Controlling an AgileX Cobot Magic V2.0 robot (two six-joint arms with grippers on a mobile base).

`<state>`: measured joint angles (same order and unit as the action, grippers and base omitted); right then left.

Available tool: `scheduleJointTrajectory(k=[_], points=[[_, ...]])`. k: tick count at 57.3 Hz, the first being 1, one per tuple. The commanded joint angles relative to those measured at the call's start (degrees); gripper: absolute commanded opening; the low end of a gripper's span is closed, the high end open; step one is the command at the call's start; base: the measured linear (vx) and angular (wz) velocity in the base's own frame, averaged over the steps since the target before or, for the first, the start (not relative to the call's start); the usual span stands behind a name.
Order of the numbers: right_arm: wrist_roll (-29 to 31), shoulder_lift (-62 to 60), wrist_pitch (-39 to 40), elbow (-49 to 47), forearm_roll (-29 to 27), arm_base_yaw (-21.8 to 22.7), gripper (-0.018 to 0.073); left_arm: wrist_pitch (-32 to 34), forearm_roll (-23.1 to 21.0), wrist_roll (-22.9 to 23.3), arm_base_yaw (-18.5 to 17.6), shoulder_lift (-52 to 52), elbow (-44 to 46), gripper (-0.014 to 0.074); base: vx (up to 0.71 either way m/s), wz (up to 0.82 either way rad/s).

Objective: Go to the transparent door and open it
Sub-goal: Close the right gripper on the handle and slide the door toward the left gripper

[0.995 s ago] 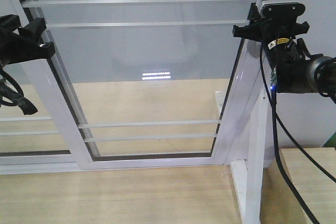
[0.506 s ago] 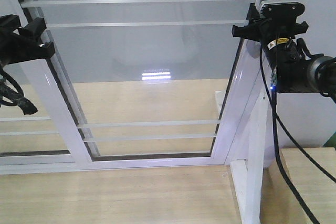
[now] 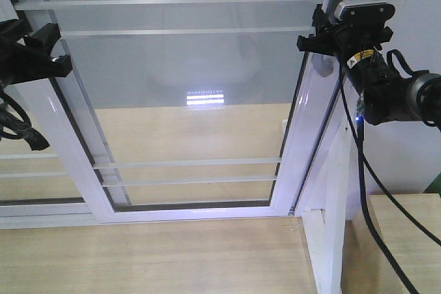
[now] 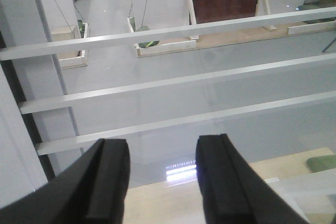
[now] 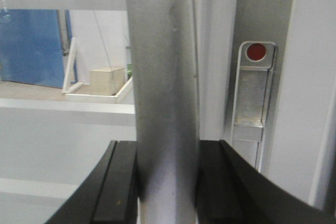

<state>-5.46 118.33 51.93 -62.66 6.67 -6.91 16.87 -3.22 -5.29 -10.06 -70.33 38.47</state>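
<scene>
1. Right gripper: black pads closed tight on the curved silver-grey pull handle, one pad each side. Prob. the grip needed to pull.
2. Left gripper: fingers wide apart, holding nothing, near the door's opposite stile. Likely parked clear.
3. Tall glass door in a glossy white frame: straight ahead, handle on its right stile, thin white bars across.
4. Beyond the door: pale wood floor, seen thru glass.

- The transparent door is showing clear, smooth glass, its white frame gleaming glossy.
- The handle is looking like dull silver-grey metal.
- The fingers are showing matt black plastic.
- The floor is showing pale wood grain.
</scene>
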Motion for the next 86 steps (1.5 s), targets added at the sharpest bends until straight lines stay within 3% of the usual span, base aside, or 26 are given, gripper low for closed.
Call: scheduleJointTrajectory(k=[1,43,68,86], points=[[-0.7,-3.0,4.4,-1.5,6.4,-1.5,0.0295,5.2,-0.6,0.0,-0.3,1.1,2.1,0.0433,0.00,0.00],[0.2,-3.0,7.0,-1.6,5.7,-13.7,0.0295,5.2,-0.6,0.1,-0.3,1.1,2.1,0.0433,0.00,0.00],[-0.1,-5.3,5.7,-0.2,5.4,-14.7,0.0295,5.1,-0.6,0.1,-0.3,1.1,2.1,0.0433,0.00,0.00],[3.1,-18.9,5.8,14.4,0.0,-14.2,0.0295,2.4,-0.5,0.2,-0.3,1.0,2.1,0.0433,0.00,0.00]])
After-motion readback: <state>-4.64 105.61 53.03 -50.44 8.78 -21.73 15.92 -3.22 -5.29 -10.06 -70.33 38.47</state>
